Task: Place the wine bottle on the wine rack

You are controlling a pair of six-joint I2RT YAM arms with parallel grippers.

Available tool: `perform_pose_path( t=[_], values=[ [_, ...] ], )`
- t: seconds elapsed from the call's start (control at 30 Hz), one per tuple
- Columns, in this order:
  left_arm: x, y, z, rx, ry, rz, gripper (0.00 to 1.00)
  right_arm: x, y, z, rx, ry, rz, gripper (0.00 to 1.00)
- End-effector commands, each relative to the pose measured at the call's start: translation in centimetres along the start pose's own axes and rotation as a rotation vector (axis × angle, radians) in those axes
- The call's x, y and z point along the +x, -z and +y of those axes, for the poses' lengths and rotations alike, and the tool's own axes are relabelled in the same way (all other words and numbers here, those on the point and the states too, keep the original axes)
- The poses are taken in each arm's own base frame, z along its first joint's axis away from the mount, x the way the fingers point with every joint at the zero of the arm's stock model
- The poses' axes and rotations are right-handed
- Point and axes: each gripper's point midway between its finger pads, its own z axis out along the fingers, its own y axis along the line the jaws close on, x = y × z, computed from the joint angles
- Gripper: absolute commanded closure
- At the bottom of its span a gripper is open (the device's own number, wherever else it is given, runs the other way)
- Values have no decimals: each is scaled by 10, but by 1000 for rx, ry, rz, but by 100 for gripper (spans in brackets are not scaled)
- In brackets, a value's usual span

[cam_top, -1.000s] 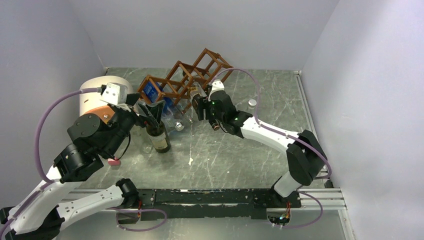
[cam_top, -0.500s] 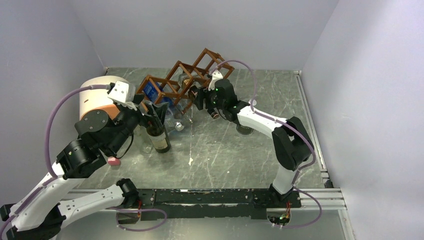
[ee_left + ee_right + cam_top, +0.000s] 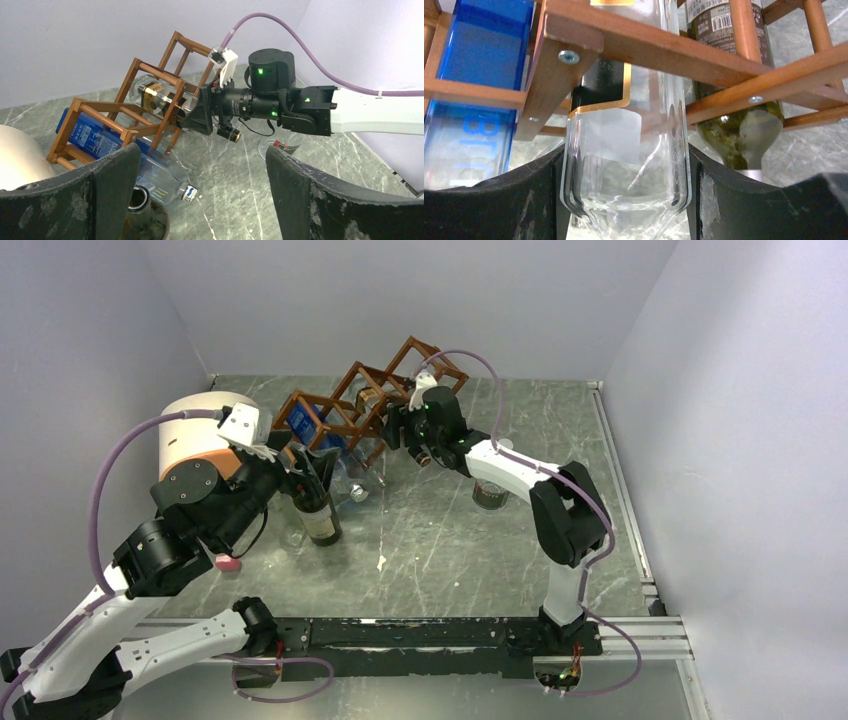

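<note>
a reddish-brown wooden wine rack (image 3: 365, 405) stands at the back of a grey marbled desk (image 3: 440, 540), its stepped square cells rising toward the right arm's side. the right gripper (image 3: 397, 431) reaches in at the rack's front. its jaws press against both sides of a clear wine bottle (image 3: 626, 165). that bottle lies partway inside the rack's middle cell, with its black-and-gold label within the frame and its near end sticking out toward the gripper. a blue bottle (image 3: 95, 137) lies in the rack's lowest cell, and a dark green bottle (image 3: 734, 125) sits in the cell on the clear one's other side. the left gripper (image 3: 202, 170) hangs just in front of the rack's low end with its jaws spread wide, gripping nothing. under it a dark bottle (image 3: 318, 515) stands upright on the desk, its open mouth close to one finger. a cream-and-orange cylinder (image 3: 195, 425) stands beside the rack's low end.
</note>
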Motion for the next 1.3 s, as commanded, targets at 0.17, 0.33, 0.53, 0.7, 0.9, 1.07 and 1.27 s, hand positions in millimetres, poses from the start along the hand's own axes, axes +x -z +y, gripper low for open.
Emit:
perform_pose_path(
  t=[0.17,0.33,0.53,0.7,0.9,1.07,1.27],
  values=[
    [-13,6,-4,26,24,-17,1,-76,-11,16,-37,42,-229,78],
    [-13,5,-4,26,21,-19,1,-75,-16,14,-26,29,-230,62],
    [-11,5,-3,21,16,-13,1,-70,-17,11,-13,15,-226,33],
    [-10,4,-7,42,8,-10,1,-70,-16,11,-11,21,-214,13],
    [-5,2,-6,38,-2,-1,1,-75,-7,6,23,29,-217,0],
    [-4,1,-7,38,-5,4,1,-82,10,8,30,32,-222,0],
    [-3,1,-6,36,-5,2,1,-84,38,11,44,18,-190,1]
  ],
)
